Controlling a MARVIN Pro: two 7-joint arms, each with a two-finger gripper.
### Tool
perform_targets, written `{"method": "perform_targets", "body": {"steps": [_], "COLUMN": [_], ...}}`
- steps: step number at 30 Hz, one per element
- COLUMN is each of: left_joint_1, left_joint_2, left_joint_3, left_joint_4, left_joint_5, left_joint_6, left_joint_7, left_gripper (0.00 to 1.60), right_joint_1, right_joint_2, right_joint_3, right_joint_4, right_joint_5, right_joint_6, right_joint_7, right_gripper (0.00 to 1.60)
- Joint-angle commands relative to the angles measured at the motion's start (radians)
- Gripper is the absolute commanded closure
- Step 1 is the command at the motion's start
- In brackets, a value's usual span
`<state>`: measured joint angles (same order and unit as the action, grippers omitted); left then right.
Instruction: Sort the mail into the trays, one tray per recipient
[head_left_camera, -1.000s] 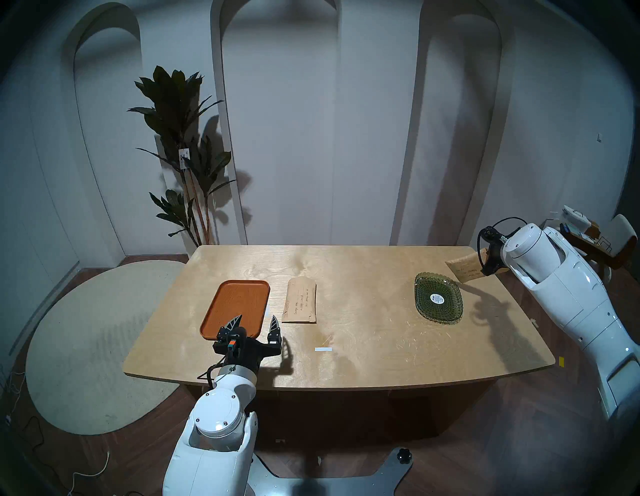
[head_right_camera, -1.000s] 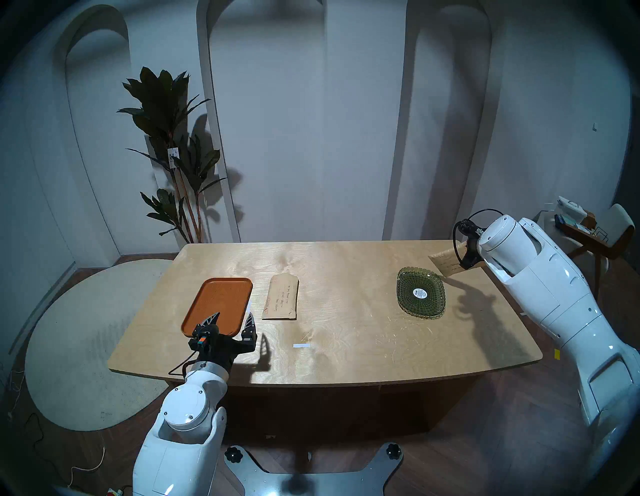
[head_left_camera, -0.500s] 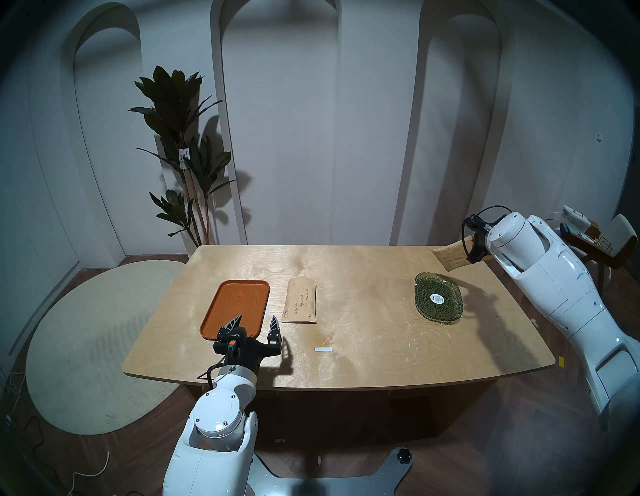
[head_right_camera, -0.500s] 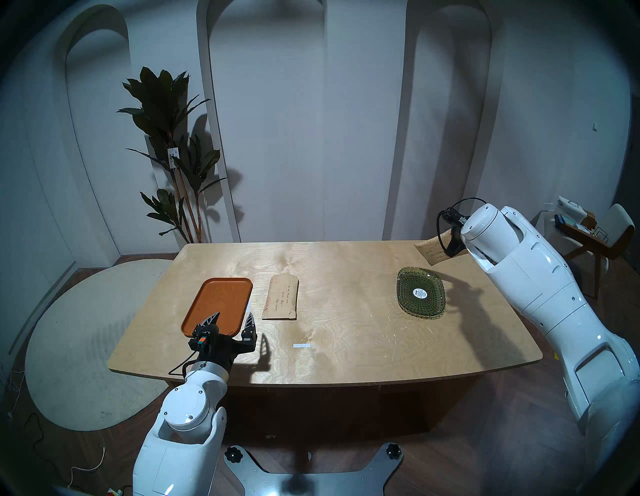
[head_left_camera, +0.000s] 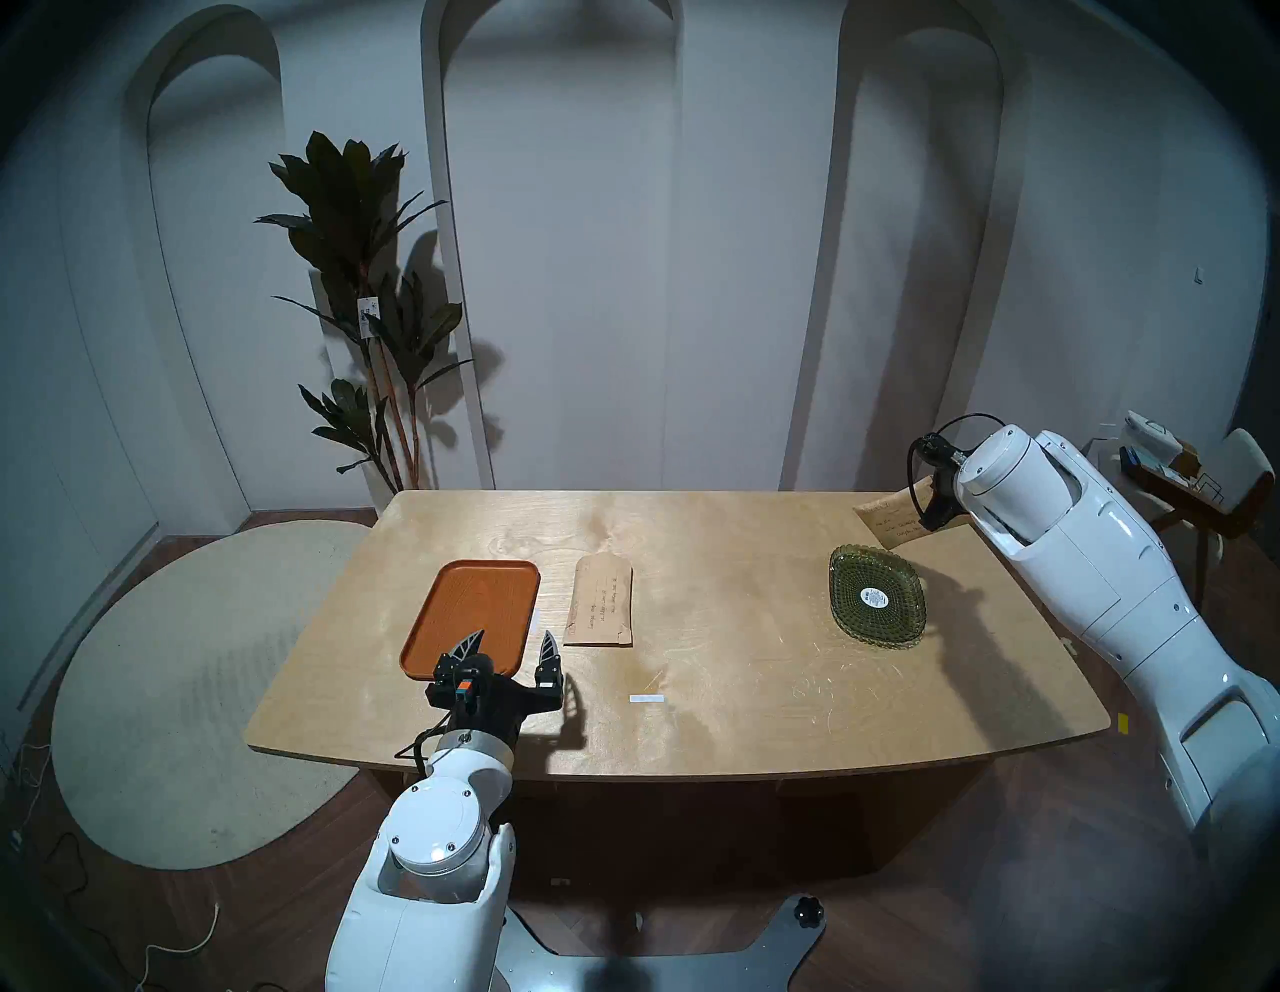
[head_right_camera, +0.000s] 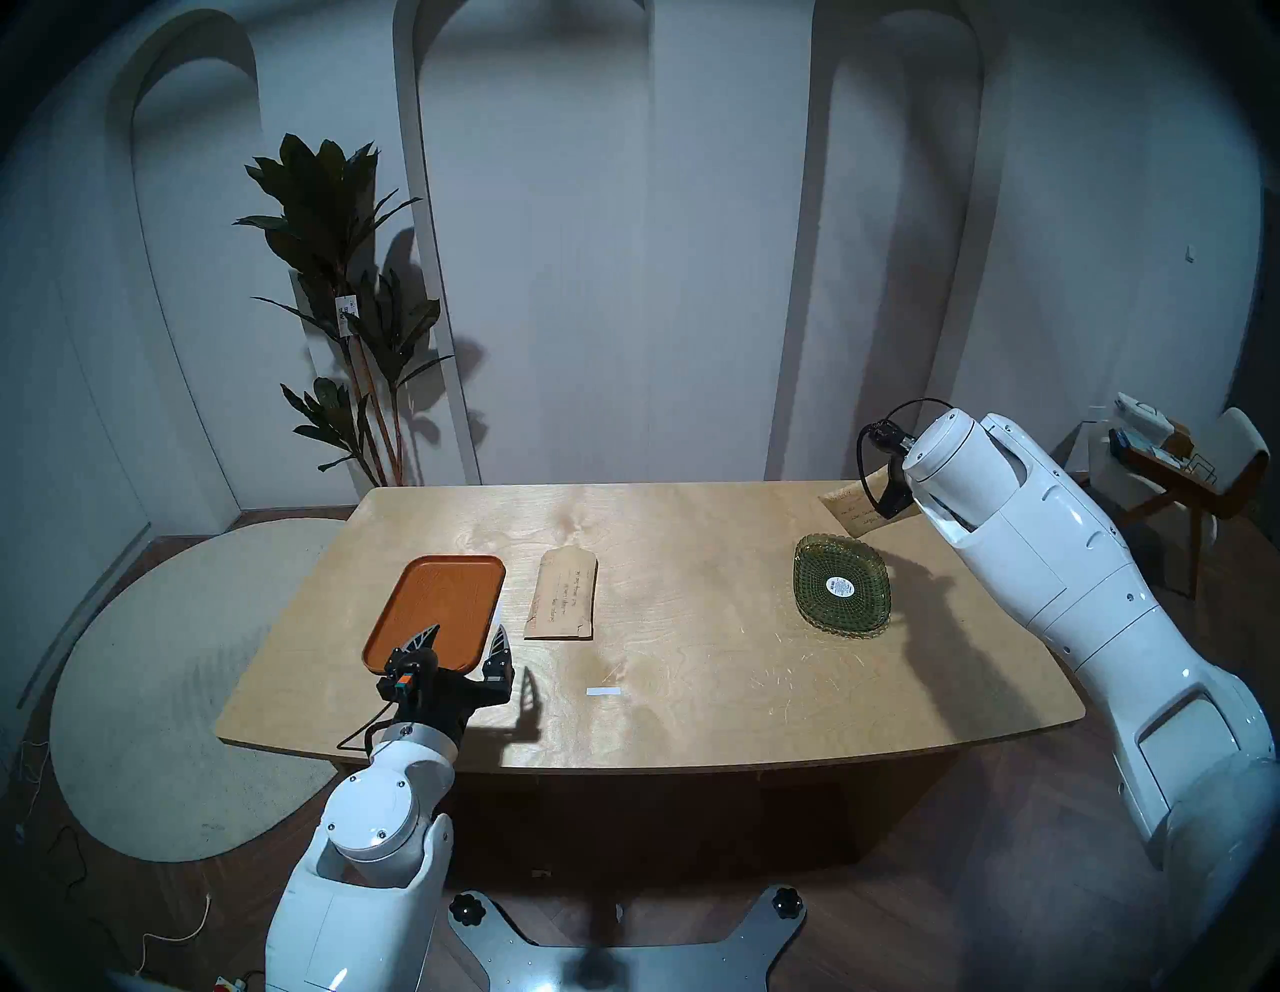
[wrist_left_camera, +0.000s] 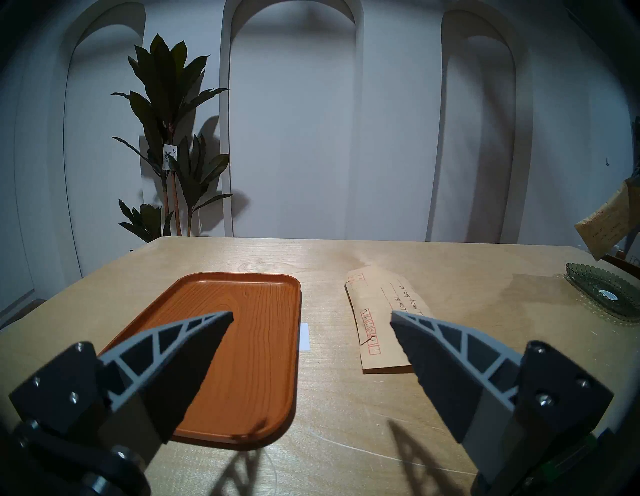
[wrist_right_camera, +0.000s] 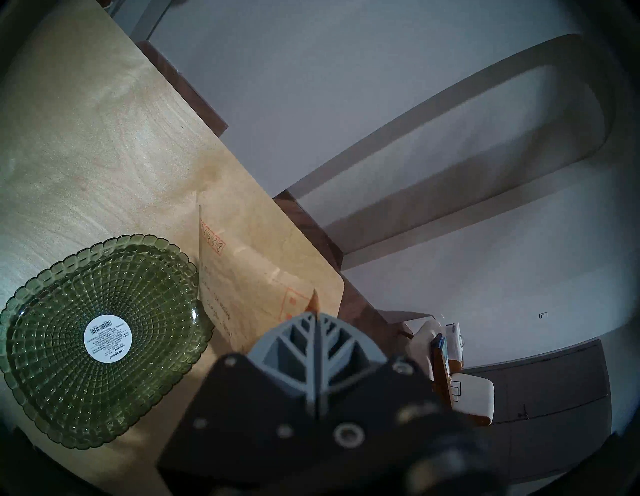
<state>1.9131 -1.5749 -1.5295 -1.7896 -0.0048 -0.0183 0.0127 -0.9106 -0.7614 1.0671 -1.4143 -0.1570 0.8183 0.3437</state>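
Right gripper (wrist_right_camera: 316, 313) fingers closed, pinching one corner of a tan envelope (head_left_camera: 890, 524), held off the table (head_left_camera: 692, 734) above its far right corner, just beyond the green glass dish (head_left_camera: 877, 597). Dish empty apart from a round sticker (wrist_right_camera: 108, 338). Left gripper (wrist_left_camera: 311, 317) fingers spread wide, holding nothing, over the table's near left edge at the near end of the orange tray (head_left_camera: 473, 616). Second envelope (head_left_camera: 600, 601) lies flat just right of the tray. White tape strip (head_left_camera: 646, 698) near the front edge.
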Motion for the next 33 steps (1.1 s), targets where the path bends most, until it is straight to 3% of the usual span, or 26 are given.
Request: {"method": "perform_targets", "body": {"steps": [1, 33], "left_joint_1": [-0.005, -0.005], "left_joint_2": [0.000, 0.000], "left_joint_3": [-0.002, -0.002], "left_joint_4": [-0.024, -0.024], "left_joint_5": [-0.001, -0.001], "left_joint_6": [-0.004, -0.004], "left_joint_7": [0.001, 0.001], "left_gripper": [0.00, 0.00], "right_joint_1": [0.013, -0.058], "right_joint_2": [0.000, -0.018], "right_joint_3": [0.012, 0.051], "right_joint_4": [-0.012, 0.006], "right_joint_5": [-0.001, 0.040], "right_joint_6": [0.001, -0.003], "right_joint_7": [-0.008, -0.052], "right_gripper": [1.60, 1.60]}}
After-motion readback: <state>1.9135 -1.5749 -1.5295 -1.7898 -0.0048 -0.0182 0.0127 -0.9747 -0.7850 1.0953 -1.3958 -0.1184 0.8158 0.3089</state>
